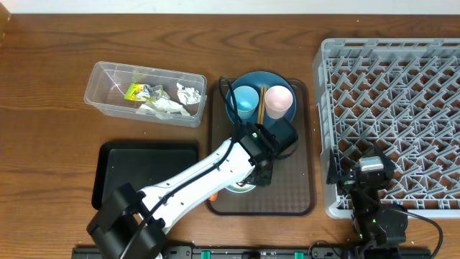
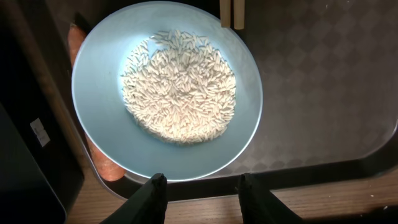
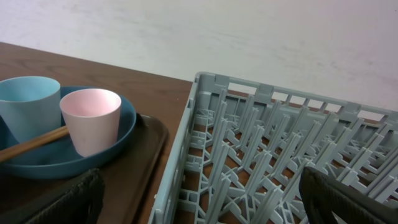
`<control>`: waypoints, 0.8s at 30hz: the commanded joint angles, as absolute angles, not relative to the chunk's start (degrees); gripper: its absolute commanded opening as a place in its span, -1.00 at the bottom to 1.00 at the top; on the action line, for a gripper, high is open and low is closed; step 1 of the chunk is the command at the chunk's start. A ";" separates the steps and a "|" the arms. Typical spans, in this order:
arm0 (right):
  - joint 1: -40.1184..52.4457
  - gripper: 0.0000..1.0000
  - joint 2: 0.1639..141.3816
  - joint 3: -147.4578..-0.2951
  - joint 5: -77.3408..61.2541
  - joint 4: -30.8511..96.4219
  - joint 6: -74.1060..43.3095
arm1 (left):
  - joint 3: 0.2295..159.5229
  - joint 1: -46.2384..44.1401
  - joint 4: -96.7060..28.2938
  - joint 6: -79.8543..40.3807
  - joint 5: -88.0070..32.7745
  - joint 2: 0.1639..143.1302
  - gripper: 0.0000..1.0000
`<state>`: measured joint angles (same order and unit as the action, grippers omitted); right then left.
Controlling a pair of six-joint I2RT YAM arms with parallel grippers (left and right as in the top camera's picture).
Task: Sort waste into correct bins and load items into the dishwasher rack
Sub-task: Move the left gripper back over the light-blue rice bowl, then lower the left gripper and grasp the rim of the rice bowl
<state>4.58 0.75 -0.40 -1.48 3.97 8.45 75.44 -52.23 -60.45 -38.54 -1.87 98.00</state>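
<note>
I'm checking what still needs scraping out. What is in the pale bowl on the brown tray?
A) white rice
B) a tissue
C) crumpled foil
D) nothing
A: in the left wrist view, the bowl holds a heap of loose white rice.
</note>
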 commanded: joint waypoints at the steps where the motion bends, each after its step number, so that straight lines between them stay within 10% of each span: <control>1: 3.77 0.98 0.64 -0.32 -1.52 4.14 8.86 | 75.11 -52.14 -61.21 -35.73 -0.60 97.73 -0.19; 24: 3.77 0.99 0.64 -0.32 -1.52 4.14 8.84 | 69.91 -56.07 -55.53 -25.69 -0.80 97.73 -0.19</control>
<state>4.58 0.75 -0.40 -1.48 3.99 8.45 71.05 -55.99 -56.21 -26.79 -1.30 98.00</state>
